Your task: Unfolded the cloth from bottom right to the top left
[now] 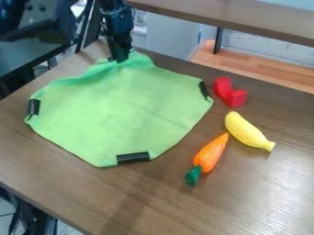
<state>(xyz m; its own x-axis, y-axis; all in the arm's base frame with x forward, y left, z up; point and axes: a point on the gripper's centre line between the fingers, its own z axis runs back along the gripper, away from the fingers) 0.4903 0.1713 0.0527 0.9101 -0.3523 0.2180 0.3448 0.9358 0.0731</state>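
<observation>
On the brown table (61, 183), near another wooden surface (245, 20), the hand (120, 58) pinches the green cloth (122, 108).

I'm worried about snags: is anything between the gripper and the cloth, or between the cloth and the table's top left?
Nothing visible is. The gripper meets the cloth; the carrot, banana and red object lie to the right.

Black robot arm (116, 20) at the top edge, left of centre, hanging nearly upright, end effector (120, 58) pointing down
</observation>
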